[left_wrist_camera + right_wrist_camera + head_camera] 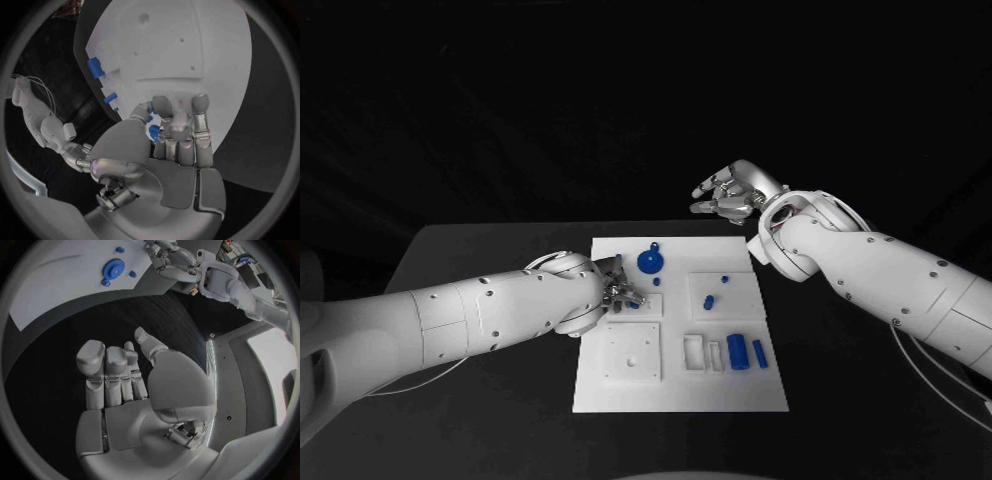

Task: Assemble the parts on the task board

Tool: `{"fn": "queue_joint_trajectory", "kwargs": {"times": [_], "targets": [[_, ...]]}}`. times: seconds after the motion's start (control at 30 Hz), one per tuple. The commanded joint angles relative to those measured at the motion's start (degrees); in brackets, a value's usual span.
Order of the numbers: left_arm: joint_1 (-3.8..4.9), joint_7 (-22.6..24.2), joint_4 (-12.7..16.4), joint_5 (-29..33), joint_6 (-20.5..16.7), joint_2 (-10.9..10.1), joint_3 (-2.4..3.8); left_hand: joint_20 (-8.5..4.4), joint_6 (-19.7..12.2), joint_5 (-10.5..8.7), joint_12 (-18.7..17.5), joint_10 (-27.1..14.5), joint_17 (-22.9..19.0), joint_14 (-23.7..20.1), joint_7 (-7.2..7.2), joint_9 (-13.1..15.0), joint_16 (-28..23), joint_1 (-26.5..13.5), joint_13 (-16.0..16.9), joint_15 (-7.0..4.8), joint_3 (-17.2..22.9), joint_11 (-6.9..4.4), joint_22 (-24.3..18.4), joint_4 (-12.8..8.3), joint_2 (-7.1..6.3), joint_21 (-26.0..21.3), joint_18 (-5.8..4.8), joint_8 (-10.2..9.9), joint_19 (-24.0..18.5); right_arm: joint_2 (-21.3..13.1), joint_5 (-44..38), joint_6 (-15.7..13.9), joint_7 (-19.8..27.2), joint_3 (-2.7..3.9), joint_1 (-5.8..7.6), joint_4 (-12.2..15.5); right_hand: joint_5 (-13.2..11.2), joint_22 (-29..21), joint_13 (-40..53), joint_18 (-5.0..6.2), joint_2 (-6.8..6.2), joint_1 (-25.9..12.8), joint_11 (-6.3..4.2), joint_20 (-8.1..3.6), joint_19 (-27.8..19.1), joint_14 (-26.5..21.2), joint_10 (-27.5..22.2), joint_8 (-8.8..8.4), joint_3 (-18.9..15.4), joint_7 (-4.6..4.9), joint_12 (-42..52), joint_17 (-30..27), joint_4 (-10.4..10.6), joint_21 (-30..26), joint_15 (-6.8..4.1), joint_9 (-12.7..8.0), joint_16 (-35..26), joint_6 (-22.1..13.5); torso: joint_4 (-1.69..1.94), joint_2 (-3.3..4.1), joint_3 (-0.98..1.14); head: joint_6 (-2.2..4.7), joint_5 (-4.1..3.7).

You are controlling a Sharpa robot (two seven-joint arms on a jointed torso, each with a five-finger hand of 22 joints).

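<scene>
The task board (678,395), a white plate, lies in the middle of the black surface (488,250). On it a blue gear-like disc (651,263) sits toward the far edge, small blue pegs (708,300) lie near the centre, and two blue cylinders (737,351) lie at the near right. The left hand (620,291) rests on the board's left part, its fingers (180,125) curled around a small blue part (154,132). The right hand (733,193) hovers beyond the board's far right corner, fingers loosely apart, holding nothing.
</scene>
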Motion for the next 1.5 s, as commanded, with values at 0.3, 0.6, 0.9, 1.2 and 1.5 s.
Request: {"fn": "queue_joint_trajectory", "kwargs": {"times": [0.3, 0.6, 0.9, 1.2, 1.5], "targets": [[-0.16, -0.1, 0.0, -1.0, 0.6, 0.5, -0.1, 0.41, 4.7, -0.44, 0.9, 2.5, 1.0, 0.6, -4.32, 3.3, 0.6, 0.3, -0.4, 0.09, 3.9, -0.47, 1.4, -3.4, -0.47, 0.6, 0.15, 1.2, 0.2, 0.3, -0.3, 0.9, 0.1, 0.03, -0.16, -0.1, 0.2, 6.6, 0.1, 0.32, 0.41, -0.5, -0.18, -0.3, 0.2, 0.2, 0.2, -0.03, 0.4, 0.02, -0.2, 0.0, 0.1, -0.1, -0.25, 0.1, -0.2, -0.3, -0.05, 0.04, 0.05, -0.34, -0.07], [-0.37, 0.2, -0.5, -1.5, 0.6, 1.2, -0.12, 0.53, 5.1, -2.53, 1.2, 2.5, 1.4, 0.7, -4.57, 4.6, 0.8, 0.7, -0.4, 0.1, 2.7, -0.56, 1.4, -2.6, -0.86, 0.5, 0.18, 1.6, 0.1, 0.4, -0.3, 0.9, 0.1, 0.03, -0.19, -0.1, 0.3, 6.6, 0.1, 0.32, 0.42, -0.7, -0.18, -0.3, 0.2, 0.3, 0.2, -0.04, 0.3, 0.01, -0.2, 0.0, 0.3, -0.1, -0.26, 0.1, -0.1, -0.4, -0.06, -0.03, 0.02, -0.49, -0.25], [-0.56, 0.4, -0.8, -1.6, 0.2, 1.4, -0.13, 0.57, 5.3, -7.94, 1.3, 2.5, 1.4, 0.7, -4.76, 5.9, 0.7, 1.9, -0.6, 0.08, 0.0, -0.63, 1.4, -0.2, -0.78, 0.4, 0.17, 1.5, 0.2, 0.5, -0.3, 0.9, 0.2, 0.03, -0.19, -0.1, 0.3, 6.6, 0.1, 0.32, 0.45, -0.8, -0.18, -0.31, 0.2, 0.3, 0.2, -0.03, 0.2, 0.0, -0.2, 0.0, 0.4, -0.1, -0.26, 0.1, -0.1, -0.4, 0.0, -0.04, 0.03, -0.46, -0.34], [-0.58, 1.0, -1.1, -1.3, 1.0, 1.3, -0.13, 0.54, 5.8, -9.84, 1.3, 2.5, 1.0, 0.4, -5.06, 6.0, 0.4, 1.2, -0.6, 0.08, -4.5, -0.63, 1.3, 4.6, -3.99, -0.4, 0.0, 1.1, -0.1, 0.6, -0.3, 0.9, 0.2, 0.03, -0.2, -0.3, 0.3, 6.6, 0.1, 0.32, 0.45, -0.8, -0.18, -0.31, 0.2, 0.3, 0.2, -0.03, 0.2, 0.0, -0.2, 0.0, 0.4, -0.1, -0.26, 0.1, -0.1, -0.4, 0.02, -0.03, 0.0, -0.56, -0.42], [-0.59, 1.1, -1.3, -1.3, 0.8, 1.2, -0.12, 0.58, 6.0, -13.05, 1.3, 2.5, 0.9, 0.3, -4.97, 6.4, 0.2, 1.7, -0.5, 0.06, -5.7, -0.6, 1.2, 8.6, -5.19, -0.7, 0.04, 1.4, -0.1, 0.5, -0.3, 0.9, 0.2, 0.03, -0.26, -0.5, 0.3, 6.5, 0.1, 0.32, 0.49, -0.9, -0.19, -0.31, 0.2, 0.3, 0.2, -0.04, 0.1, -0.01, -0.1, 0.0, 0.5, -0.1, -0.27, 0.1, -0.1, -0.4, 0.01, -0.04, -0.05, -0.52, -0.46]]}}
